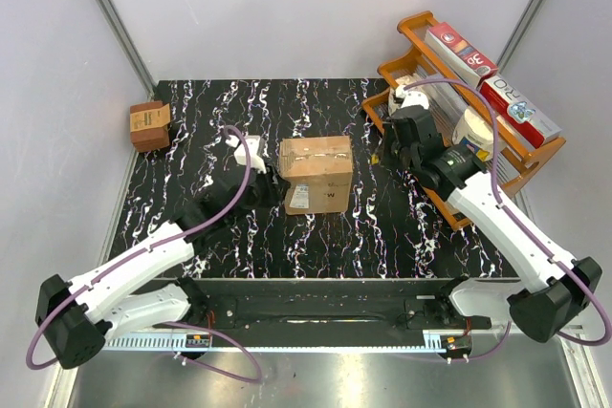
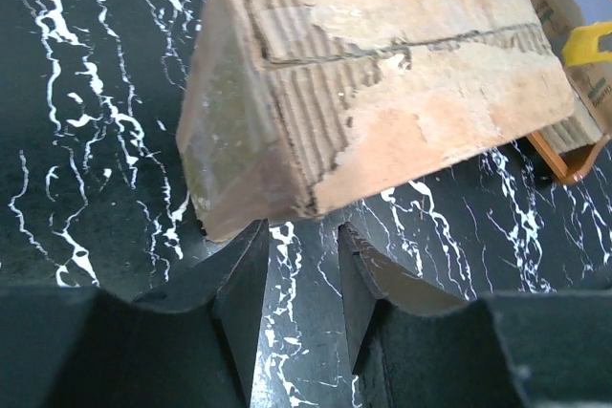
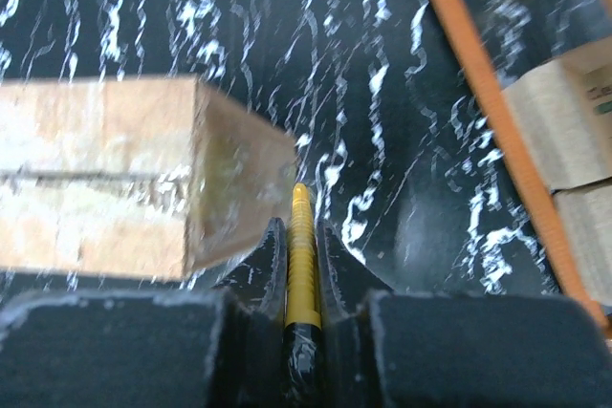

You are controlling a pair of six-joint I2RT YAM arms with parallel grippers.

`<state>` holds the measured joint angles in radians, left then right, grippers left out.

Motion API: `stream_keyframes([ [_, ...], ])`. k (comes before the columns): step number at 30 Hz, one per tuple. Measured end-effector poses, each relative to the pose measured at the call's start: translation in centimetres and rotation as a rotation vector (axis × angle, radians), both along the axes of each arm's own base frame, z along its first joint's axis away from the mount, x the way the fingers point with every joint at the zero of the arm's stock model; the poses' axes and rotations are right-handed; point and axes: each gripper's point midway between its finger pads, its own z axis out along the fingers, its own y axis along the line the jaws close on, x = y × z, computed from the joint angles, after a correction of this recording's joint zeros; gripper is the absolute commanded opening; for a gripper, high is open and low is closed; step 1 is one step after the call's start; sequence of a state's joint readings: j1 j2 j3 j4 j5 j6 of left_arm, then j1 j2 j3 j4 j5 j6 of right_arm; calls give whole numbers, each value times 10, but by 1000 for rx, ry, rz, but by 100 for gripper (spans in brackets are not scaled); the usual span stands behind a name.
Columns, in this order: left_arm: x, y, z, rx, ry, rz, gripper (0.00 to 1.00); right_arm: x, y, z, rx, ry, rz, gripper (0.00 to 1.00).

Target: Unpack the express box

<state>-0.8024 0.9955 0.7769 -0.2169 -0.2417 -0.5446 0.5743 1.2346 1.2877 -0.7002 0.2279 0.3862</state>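
- Task thing: the express box (image 1: 316, 171) stands on the black marble table (image 1: 161, 204) near its middle, between the 2 arms. Its white shipping label (image 1: 299, 199) faces the arm bases.
- Box condition: the top flaps lie flat and shut. 1 seam runs along the top, and the paper around it is scuffed and torn. We see no flap raised and no contents.
- Left gripper (image 2: 301, 236): it sits at the box's left side, about level with its top. The jaws stand narrowly apart with only table between them, so it holds nothing. It is close to the cardboard, but we cannot tell whether it touches.
- Right gripper (image 3: 302, 246): it is clamped on a slim yellow tool (image 3: 301, 207), ridged along its length, which we judge to be a cutter. The tip points forward just beside the box's right face, not at the seam.
- Surroundings: an orange rack (image 1: 535, 155) of goods stands at the right edge, and a small darker brown box (image 1: 150, 124) at the far left. Both are apart from the work.
- Progress: in our judgement the task is at an early stage. The tool is in hand but no cut shows. Slitting the seam, folding back 4 flaps and lifting out the contents remain.
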Motion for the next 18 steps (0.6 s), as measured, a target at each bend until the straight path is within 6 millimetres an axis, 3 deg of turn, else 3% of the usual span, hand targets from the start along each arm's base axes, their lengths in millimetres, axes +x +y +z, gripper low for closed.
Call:
stream_keyframes([
  [6, 6, 13, 0, -35, 11, 52, 39, 42, -10, 7, -42, -104, -94, 0],
  [13, -7, 5, -6, -89, 45, -38, 39, 111, 18, -11, -34, -106, -45, 0],
  [18, -24, -6, -12, -123, 75, -140, 39, 115, 46, -22, 15, -65, 90, 0],
])
